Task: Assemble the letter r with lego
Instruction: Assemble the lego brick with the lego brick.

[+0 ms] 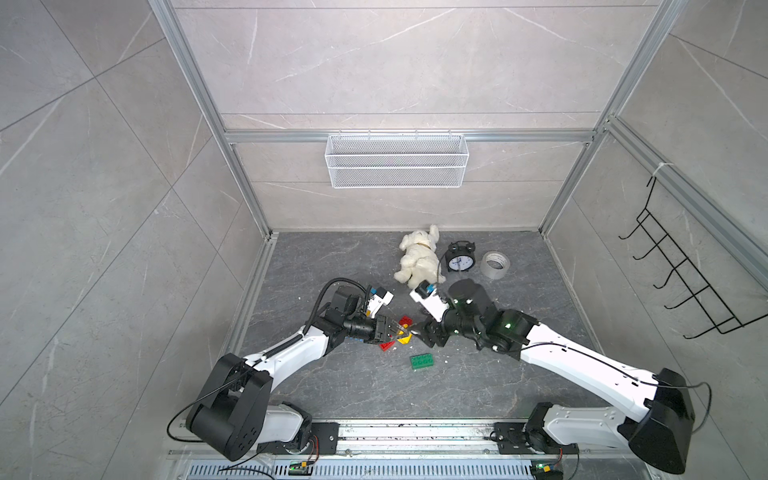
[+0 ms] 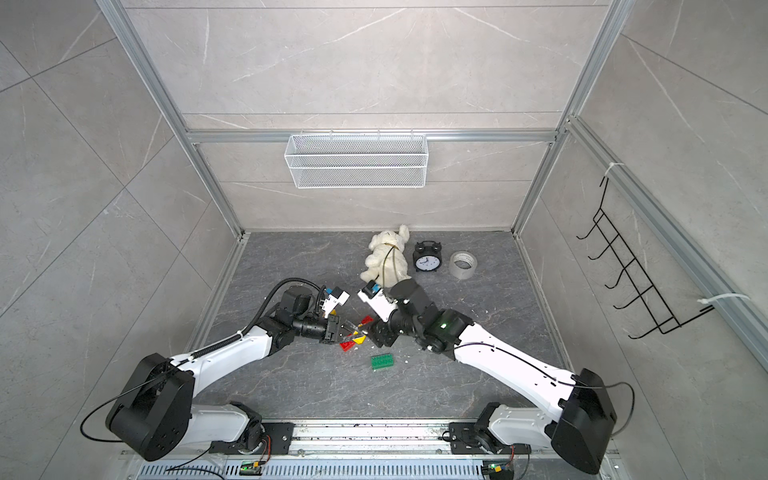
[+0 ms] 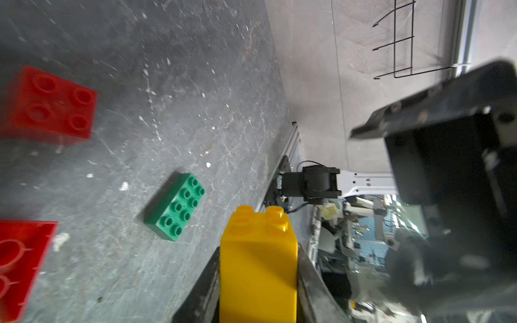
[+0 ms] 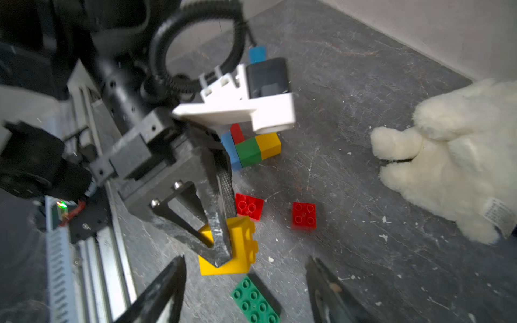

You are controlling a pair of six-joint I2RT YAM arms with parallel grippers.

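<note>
— Left tool (image 4: 223,243) is clenched on the yellow brick (image 4: 243,237), as we read it. One finger presses each side, and the studs point away from the wrist.

— We agree. And our right tool (image 4: 246,261)?

— Released. Its fingers stand wide apart with nothing between them. It faces the left tool, and the fingertips stop just short of the yellow brick.

— Where do we place the rest of the lego?

— All of it is on the worktop (image 1: 332,257). The green two-by-four brick (image 1: 423,360) lies flat, studs up, just beside both tools on the side nearer the arm bases. One red brick (image 4: 304,216) sits studs up, and a second red brick (image 4: 249,207) lies near it, closer to the left tool. A joined block (image 4: 249,148) of blue, red, green and yellow bricks lies on its side under the left wrist.

— Is the yellow brick clear of the worktop?

— We cannot tell.

— And behind them?

— The white plush dog (image 1: 419,257), the black alarm clock (image 1: 458,259) and the tape roll (image 1: 495,264) sit in a row by the back wall.
</note>
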